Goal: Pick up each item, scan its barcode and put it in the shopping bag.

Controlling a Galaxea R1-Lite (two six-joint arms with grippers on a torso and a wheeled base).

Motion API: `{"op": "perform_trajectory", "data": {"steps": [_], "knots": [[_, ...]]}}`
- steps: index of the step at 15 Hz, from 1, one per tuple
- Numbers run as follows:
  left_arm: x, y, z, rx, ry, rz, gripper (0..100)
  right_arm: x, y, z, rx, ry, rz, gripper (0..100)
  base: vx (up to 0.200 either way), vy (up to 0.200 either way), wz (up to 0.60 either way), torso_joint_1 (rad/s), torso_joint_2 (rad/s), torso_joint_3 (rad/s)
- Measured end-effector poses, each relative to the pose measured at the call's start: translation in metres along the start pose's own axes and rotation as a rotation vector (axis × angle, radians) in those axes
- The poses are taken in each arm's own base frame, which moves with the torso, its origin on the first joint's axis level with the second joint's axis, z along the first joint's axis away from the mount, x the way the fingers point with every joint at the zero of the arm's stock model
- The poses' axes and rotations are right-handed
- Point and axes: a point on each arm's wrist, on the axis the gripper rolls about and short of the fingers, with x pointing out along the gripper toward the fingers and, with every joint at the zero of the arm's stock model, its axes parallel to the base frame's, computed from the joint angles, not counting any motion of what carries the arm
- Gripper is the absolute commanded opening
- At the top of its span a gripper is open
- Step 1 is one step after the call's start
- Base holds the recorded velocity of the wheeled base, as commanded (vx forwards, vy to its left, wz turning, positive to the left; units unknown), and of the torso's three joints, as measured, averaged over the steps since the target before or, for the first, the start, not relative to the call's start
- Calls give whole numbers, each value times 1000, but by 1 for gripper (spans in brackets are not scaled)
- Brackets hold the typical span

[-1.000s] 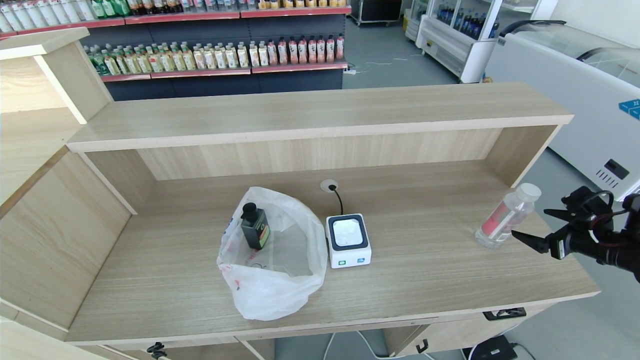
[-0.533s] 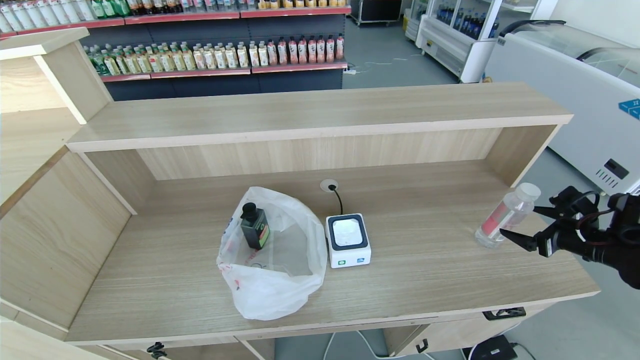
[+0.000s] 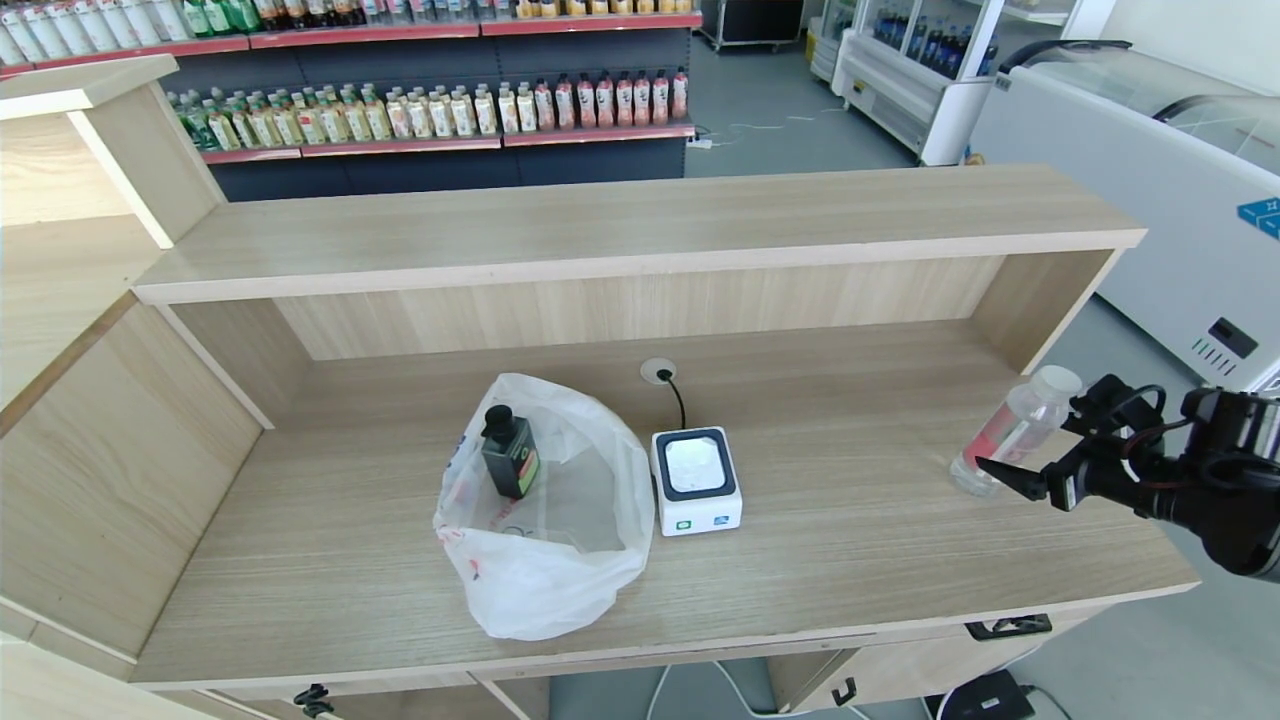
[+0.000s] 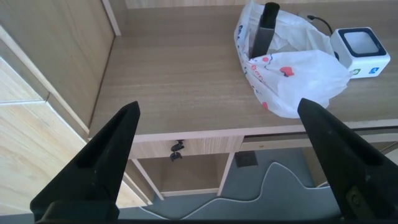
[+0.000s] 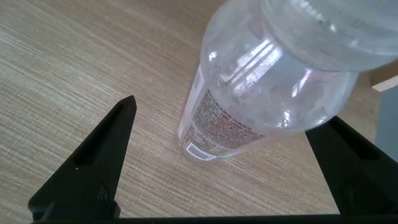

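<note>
"Head view, quick: where's the water bottle?"
"On the tabletop, at 3 o'clock from the scanner. Right tool is spread around it."
"Shopping bag?"
"At the scanner's 9 o'clock. Left tool is spread too."

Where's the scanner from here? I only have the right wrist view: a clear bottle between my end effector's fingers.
Observer: The scanner sits mid-counter, to the robot's left of that water bottle, with its window facing up.
Operator: And the shopping bag?
Observer: It lies just left of the scanner, mouth open, with a dark bottle standing inside.
Operator: Is the left arm in the way?
Observer: It looks clear. The left end effector hangs open before the counter's front-left part, apart from the bag.
</note>
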Motion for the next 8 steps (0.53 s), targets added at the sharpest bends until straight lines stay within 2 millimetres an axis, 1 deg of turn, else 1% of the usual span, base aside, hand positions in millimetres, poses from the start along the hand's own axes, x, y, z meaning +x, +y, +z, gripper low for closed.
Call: {"op": "perform_trajectory", "data": {"steps": [4, 8], "knots": [[0, 0, 0, 0, 0, 0, 100, 10, 2, -4, -1, -5, 15, 100, 0, 0, 0, 0, 0, 0], [0, 0, 0, 0, 0, 0, 100, 20, 3, -3, -14, -25, 24, 100, 0, 0, 0, 0, 0, 0]]}}
